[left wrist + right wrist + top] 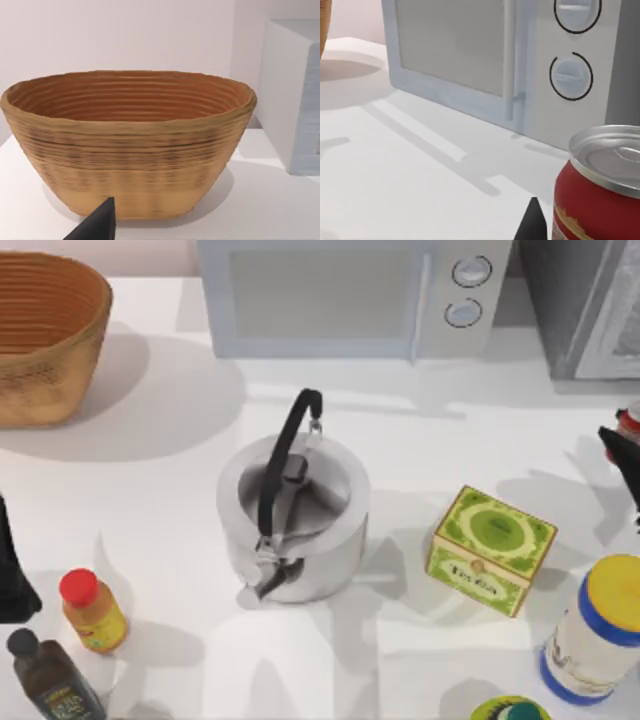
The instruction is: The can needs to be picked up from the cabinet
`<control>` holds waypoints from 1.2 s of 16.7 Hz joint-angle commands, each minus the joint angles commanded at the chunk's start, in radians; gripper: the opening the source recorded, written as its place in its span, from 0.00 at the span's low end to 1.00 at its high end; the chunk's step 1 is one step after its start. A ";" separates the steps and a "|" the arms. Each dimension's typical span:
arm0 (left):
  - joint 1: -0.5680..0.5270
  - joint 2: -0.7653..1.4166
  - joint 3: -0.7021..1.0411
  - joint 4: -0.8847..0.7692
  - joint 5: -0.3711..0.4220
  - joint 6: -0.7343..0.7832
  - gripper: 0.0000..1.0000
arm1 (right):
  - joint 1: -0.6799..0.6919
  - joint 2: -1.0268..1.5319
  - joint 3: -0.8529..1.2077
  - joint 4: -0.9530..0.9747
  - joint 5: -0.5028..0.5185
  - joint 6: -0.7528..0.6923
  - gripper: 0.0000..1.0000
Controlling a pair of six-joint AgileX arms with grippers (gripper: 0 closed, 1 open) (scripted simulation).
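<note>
The can [628,424] is small and red with a silver lid, at the far right edge of the top view, on or just above the white surface [150,490]; which of the two I cannot tell. My right gripper [622,462] sits right against it. The right wrist view has the can [600,200] very close, with a dark part of the gripper [532,224] just beside it. My left arm [12,570] is parked at the left edge, with its wrist view facing the basket [127,145].
A grey kettle [295,515] stands mid-table, with a green tea box [490,550] to its right. A yellow-lidded jar [595,640] is front right. An orange bottle [92,612] and a dark bottle [50,680] are front left. The microwave [350,295] and woven basket [45,335] stand at the back.
</note>
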 joint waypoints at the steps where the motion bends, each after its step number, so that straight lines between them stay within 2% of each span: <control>1: 0.000 0.000 0.000 0.000 0.000 0.000 1.00 | 0.005 -0.001 -0.004 -0.003 0.001 0.001 0.00; 7: 0.000 0.000 0.000 0.000 0.000 0.000 1.00 | 0.062 0.037 0.059 -0.026 0.062 -0.004 0.00; 11: 0.000 0.000 0.000 0.000 0.000 0.000 1.00 | 0.064 0.038 0.061 -0.027 0.065 -0.004 0.00; 20: 0.000 0.000 0.000 0.000 0.000 0.000 1.00 | 0.064 0.038 0.061 -0.027 0.065 -0.004 0.68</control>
